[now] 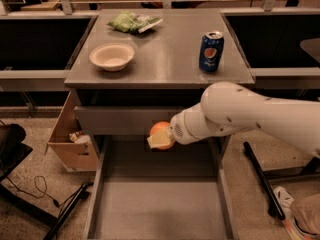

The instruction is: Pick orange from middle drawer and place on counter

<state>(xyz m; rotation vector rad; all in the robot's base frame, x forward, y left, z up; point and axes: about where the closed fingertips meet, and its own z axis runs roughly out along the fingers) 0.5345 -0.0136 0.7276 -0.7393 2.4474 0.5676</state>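
Observation:
The orange [159, 130] is held in my gripper [161, 137], whose pale fingers [159, 141] close around its lower side. It hangs in the air above the open middle drawer [100, 184], in front of the plain drawer front under the counter. My white arm reaches in from the right. The drawer floor below is bare. The counter [160, 54] is the grey metal top above and behind the orange.
On the counter stand a white bowl [112, 56] at left, a blue soda can [211, 51] at right and a green bag [131, 22] at the back. A cardboard box [70, 139] sits left of the drawer. A black pole [260, 176] lies on the floor at right.

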